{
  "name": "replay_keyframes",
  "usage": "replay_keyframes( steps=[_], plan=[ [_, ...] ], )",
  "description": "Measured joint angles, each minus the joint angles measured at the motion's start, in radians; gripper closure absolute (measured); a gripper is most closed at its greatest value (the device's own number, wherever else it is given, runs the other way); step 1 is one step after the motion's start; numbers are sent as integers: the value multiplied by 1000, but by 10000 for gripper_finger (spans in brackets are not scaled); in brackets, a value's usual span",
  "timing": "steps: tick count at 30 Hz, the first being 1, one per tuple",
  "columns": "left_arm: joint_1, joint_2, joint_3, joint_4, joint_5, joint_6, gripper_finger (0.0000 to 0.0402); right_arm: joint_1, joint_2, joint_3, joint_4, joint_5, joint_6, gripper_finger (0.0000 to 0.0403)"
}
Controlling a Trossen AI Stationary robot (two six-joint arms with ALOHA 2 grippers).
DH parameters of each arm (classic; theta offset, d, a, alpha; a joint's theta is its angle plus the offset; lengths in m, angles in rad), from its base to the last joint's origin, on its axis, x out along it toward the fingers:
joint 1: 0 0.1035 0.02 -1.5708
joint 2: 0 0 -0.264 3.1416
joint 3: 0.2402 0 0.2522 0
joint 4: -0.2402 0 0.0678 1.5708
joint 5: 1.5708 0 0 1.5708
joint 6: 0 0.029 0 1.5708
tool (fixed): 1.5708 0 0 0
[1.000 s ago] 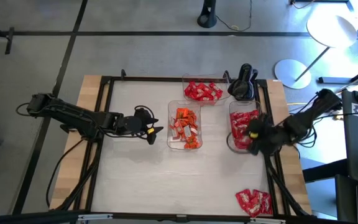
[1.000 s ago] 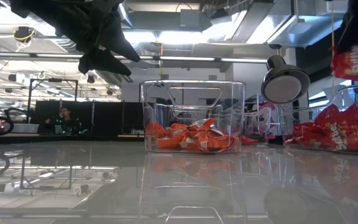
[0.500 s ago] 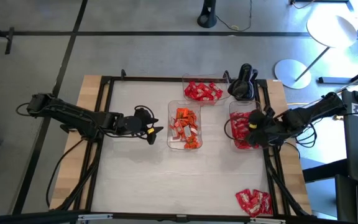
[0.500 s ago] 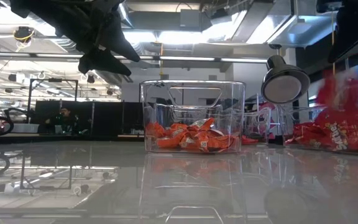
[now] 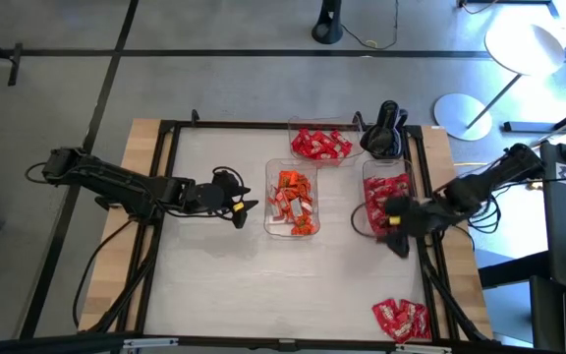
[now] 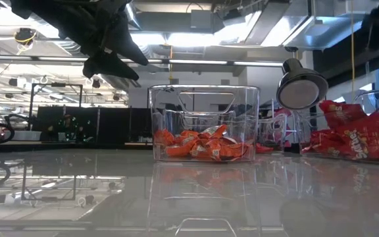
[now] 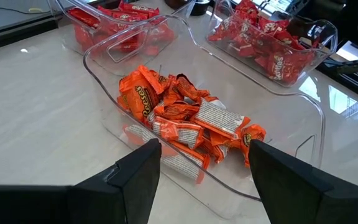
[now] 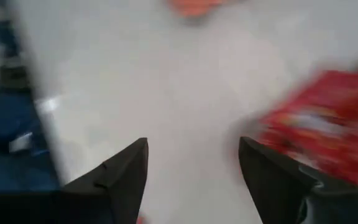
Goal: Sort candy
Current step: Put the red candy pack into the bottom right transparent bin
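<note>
Candy lies sorted in three clear trays. Orange candy (image 5: 292, 200) fills the middle tray (image 7: 303, 112), and red candy with white marks (image 5: 385, 197) the far and right trays. My left gripper (image 5: 244, 209) hangs open just left of the middle tray and points at the orange candy (image 7: 185, 118). My right gripper (image 5: 393, 241) stands open and holds nothing, above the table off the right tray's near end. The right wrist view is blurred; nothing lies between the fingers of my right gripper (image 8: 194, 168).
A loose heap of red candy (image 5: 401, 320) lies at the table's near right corner. A black stand (image 5: 383, 131) sits behind the right tray. A black frame (image 5: 165, 197) runs round the white table top. Bare table stretches across the near left.
My right gripper has opened above the right tray and let go of a red candy, which has fallen onto the red heap in that tray. The gripper has then swung toward the table's near edge, past the tray's near end.
</note>
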Motion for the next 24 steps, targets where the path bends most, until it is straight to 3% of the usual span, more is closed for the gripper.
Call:
replay_keyframes(
  steps=[4,9,18,24],
  plan=[
    [0,0,0,0,0,-3,169,93,62,1,158,-25,-7,155],
    [0,0,0,0,0,-3,169,215,186,1,220,-26,29,155],
    [0,0,0,0,0,-7,169,391,440,1,220,-148,324,155],
    [0,0,0,0,0,-7,169,445,582,1,277,-257,536,155]
  ],
)
